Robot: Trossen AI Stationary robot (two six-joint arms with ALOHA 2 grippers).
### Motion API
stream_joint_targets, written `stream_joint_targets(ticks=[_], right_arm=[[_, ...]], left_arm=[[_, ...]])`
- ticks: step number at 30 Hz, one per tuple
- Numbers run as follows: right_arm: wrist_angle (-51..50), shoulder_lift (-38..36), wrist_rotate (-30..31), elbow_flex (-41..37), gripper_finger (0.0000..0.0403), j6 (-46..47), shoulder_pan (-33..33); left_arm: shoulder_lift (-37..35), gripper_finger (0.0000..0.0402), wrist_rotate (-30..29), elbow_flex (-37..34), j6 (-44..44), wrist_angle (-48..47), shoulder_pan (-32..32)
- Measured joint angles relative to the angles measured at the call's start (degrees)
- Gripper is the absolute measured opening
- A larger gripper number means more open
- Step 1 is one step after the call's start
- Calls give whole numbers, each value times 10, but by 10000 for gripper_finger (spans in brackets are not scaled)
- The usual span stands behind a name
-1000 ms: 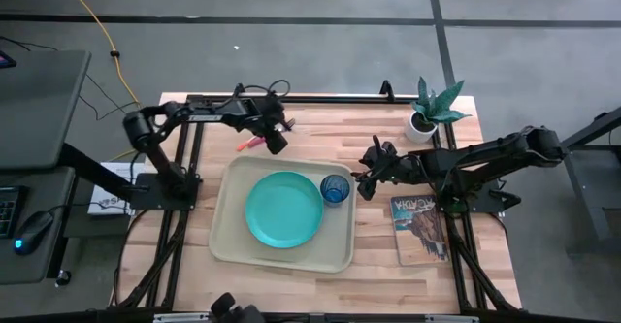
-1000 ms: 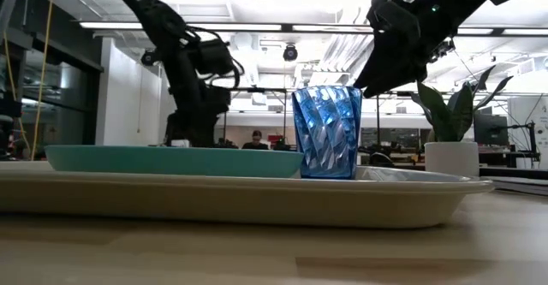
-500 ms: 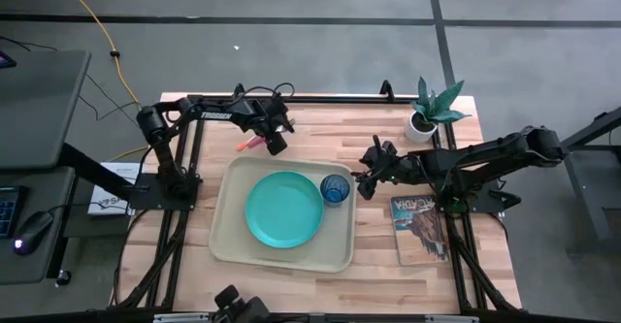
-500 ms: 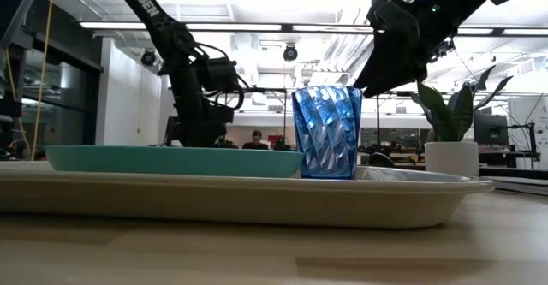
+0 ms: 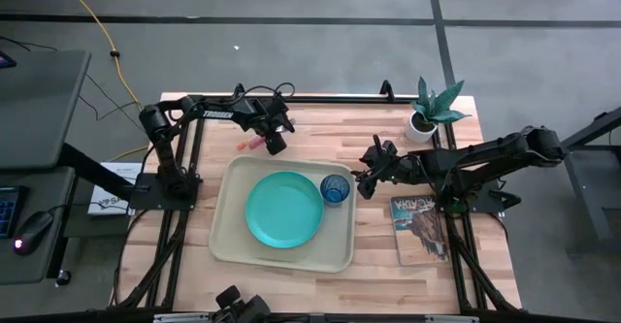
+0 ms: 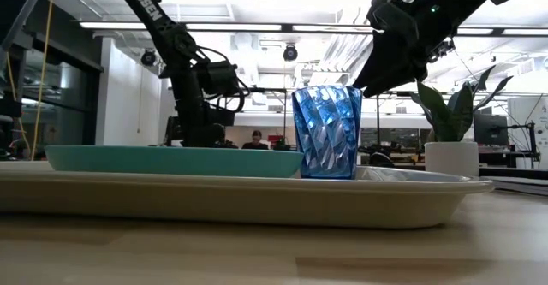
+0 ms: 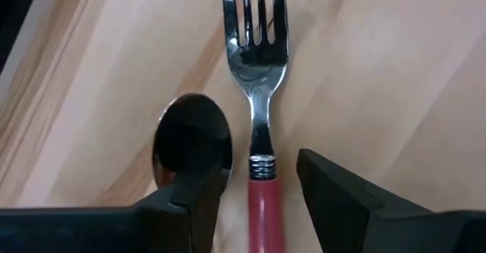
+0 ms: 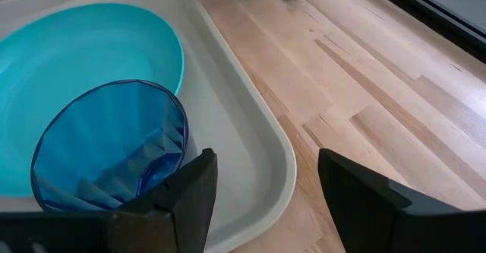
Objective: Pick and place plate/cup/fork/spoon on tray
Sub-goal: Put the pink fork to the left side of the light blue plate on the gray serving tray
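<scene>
Two black jointed arms, white lettering on left arm (image 5: 209, 113), black cables, dark wedge-shaped fingers (image 7: 334, 196)

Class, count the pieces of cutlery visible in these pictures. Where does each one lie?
2. The red-handled fork and the spoon lie side by side on the table, off the tray, under the left pincer.

Potted plant (image 5: 429, 108), magazine (image 5: 419, 228) (well apart)

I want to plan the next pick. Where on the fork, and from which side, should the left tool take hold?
Grip the fork by its red handle, just behind the metal collar, coming straight down from above. It lies flat on the table, and the left tool already straddles the handle, open. The spoon lies close beside one finger, so stay centred.
</scene>
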Motion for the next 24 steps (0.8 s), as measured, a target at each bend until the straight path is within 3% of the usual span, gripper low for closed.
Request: stream_joint_targets(ticks=[6, 13, 18, 24], right_arm=[[0, 0, 1, 0, 220, 0, 0], [0, 0, 1, 0, 220, 12, 0], [0, 0, 1, 0, 220, 13, 0], [0, 0, 2, 0, 220, 11, 0]], left_arm=[[-19, 130, -3, -3, -4, 0, -1], [-27, 14, -37, -5, -18, -26, 0], [-27, 20, -36, -4, -19, -18, -5], [-32, 5, 8, -4, -20, -14, -4]])
